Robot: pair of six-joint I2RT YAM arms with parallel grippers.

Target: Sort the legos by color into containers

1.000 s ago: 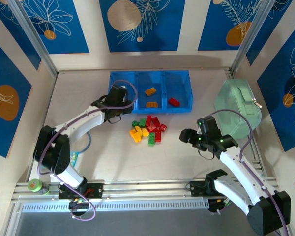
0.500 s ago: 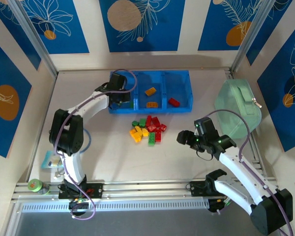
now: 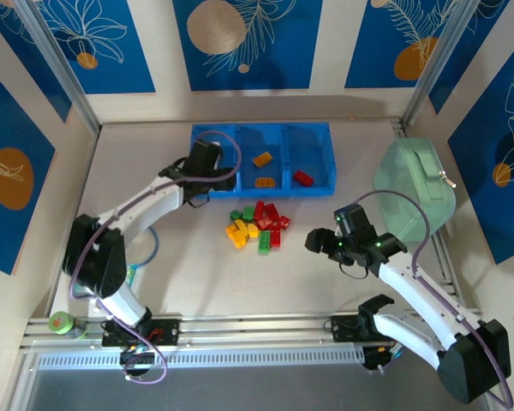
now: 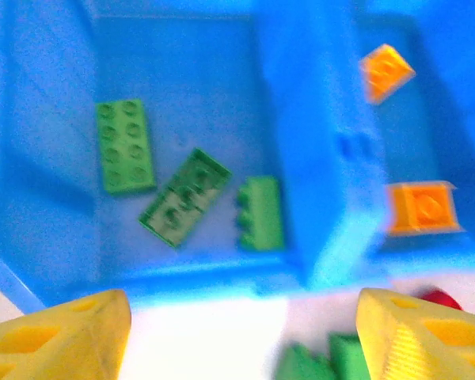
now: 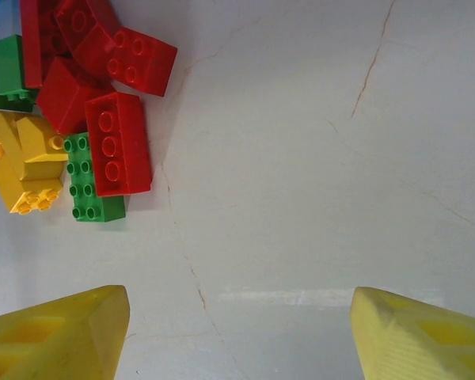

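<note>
Left gripper (image 4: 241,321): my fingers apart, empty; arm extended over the tray (image 4: 317,158), three green legos (image 4: 184,198) in its left compartment. Right gripper (image 5: 237,317): apart, empty, low beside the pile (image 5: 119,142) on the table (image 5: 340,158).

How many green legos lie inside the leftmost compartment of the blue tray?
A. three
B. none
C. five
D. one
A: the left wrist view shows three green legos lying on the floor of that compartment, all to the left of the divider.
</note>
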